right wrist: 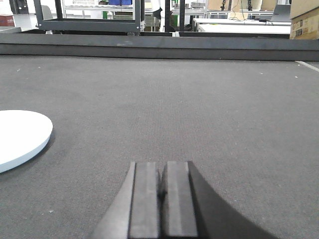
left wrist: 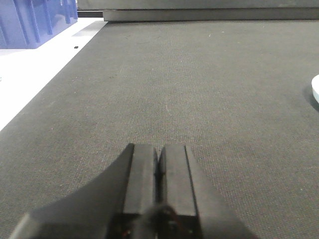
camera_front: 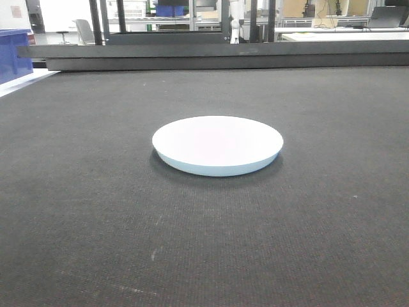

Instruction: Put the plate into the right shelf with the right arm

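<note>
A round white plate (camera_front: 217, 144) lies flat in the middle of the dark table top (camera_front: 77, 211). In the right wrist view the plate (right wrist: 20, 137) shows at the left edge, well apart from my right gripper (right wrist: 162, 167), which is shut with nothing between its fingers. A sliver of the plate (left wrist: 315, 88) shows at the right edge of the left wrist view, far from my left gripper (left wrist: 159, 149), also shut and empty. Neither arm appears in the front view. The right shelf is out of view.
A raised dark rail (camera_front: 223, 54) runs along the table's far edge. A blue bin (camera_front: 14, 54) stands on a white surface (left wrist: 35, 74) beyond the table's left edge. Benches and frames (right wrist: 89, 15) stand in the room behind.
</note>
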{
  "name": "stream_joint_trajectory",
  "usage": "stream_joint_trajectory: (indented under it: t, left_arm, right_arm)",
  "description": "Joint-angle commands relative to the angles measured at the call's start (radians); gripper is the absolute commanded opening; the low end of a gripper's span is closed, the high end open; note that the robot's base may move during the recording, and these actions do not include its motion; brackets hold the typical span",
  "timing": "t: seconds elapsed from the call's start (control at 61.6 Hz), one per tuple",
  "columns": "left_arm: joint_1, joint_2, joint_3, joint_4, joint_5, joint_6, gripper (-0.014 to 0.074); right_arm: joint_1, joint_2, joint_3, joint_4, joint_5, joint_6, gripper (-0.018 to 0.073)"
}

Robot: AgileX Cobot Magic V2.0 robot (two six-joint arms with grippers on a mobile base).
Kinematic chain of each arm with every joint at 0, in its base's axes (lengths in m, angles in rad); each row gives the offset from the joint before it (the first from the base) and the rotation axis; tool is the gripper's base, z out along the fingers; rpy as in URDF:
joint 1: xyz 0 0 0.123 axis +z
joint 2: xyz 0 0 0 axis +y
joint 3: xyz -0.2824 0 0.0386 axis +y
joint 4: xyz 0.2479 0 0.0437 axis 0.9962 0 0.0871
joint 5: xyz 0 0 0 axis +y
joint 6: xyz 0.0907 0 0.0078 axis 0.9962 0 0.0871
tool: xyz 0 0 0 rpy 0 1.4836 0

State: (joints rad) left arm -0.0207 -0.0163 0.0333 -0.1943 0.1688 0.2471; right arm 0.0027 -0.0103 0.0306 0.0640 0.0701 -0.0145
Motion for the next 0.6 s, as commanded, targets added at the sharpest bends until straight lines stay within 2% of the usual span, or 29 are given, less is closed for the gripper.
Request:
stream_joint_trajectory:
  t: [0.0,0.585]
  left_arm:
    - [-0.001,-0.01,0.008,-0.008,-0.081,-0.003,-0.0047]
    - [-0.001,-0.01,0.008,-0.008,-0.081,-0.003,-0.0047]
  right_arm:
    - [-0.003,-0.013,-0.009,0.004,-0.097,-0.004,0.0029]
    - [-0.003,-0.014,-0.009,0.004,-0.112,-0.004,0.0029]
